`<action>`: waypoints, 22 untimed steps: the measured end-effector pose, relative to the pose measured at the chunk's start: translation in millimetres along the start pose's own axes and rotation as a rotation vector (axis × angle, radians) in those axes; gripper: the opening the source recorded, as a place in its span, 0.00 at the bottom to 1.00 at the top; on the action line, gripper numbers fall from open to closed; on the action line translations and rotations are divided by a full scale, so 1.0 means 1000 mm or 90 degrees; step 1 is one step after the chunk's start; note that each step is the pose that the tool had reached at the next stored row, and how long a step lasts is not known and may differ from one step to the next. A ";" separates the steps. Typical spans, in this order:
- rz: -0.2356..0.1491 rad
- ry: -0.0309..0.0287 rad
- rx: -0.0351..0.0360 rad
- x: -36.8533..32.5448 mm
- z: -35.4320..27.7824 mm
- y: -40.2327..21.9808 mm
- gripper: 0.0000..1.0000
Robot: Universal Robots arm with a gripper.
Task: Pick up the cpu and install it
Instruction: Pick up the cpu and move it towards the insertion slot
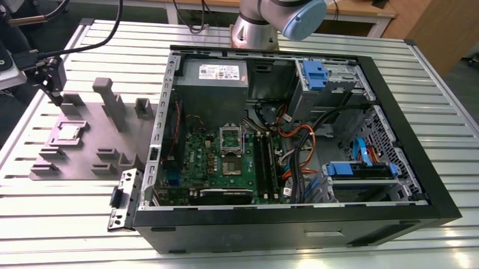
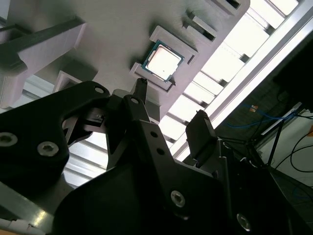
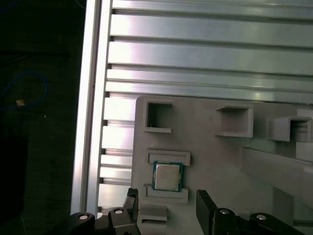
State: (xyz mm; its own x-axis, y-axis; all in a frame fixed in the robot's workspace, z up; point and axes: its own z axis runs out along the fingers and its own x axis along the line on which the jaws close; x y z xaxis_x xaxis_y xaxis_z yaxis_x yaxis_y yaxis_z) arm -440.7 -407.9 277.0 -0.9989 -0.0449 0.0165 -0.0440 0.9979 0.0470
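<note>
Claw point(image 3: 166, 195) spread wide and empty, gap broader than the cpu point(image 3: 167, 176). Flat and silver top up, the cpu seated in a shallow nest between two short ribs of the grey fixture plate point(image 3: 220, 161) on the slatted desk point(image 3: 205, 54), at the exterior view's left, well apart from the open computer case point(image 1: 299, 224) and its green motherboard point(image 1: 198, 148). In the first wrist view, just ahead of the fingertips point(image 3: 203, 200), centred on the gap, not yet between them, touching neither. Square, so no long axis to speak of; edges sitting square to the line across the two fingers, by the look of it.
</note>
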 end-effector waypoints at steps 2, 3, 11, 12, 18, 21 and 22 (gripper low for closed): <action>0.000 0.0000 0.0000 0.0000 0.0020 -0.0001 0.59; 0.000 0.0002 0.0001 -0.0002 0.0036 -0.0002 0.59; 0.003 0.0000 0.0000 -0.0029 0.0183 -0.0010 0.59; 0.003 -0.0001 0.0000 -0.0032 0.0200 -0.0011 0.59; 0.003 0.0000 0.0000 -0.0039 0.0294 -0.0015 0.60; 0.005 -0.0001 0.0000 -0.0040 0.0347 -0.0016 0.66; 0.007 -0.0002 -0.0001 -0.0040 0.0366 -0.0016 0.66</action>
State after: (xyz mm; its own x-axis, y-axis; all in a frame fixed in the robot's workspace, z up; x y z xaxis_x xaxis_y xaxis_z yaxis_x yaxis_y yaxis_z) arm -437.3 -407.7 240.4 -0.9993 -0.0342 0.0167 -0.0333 0.9983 0.0469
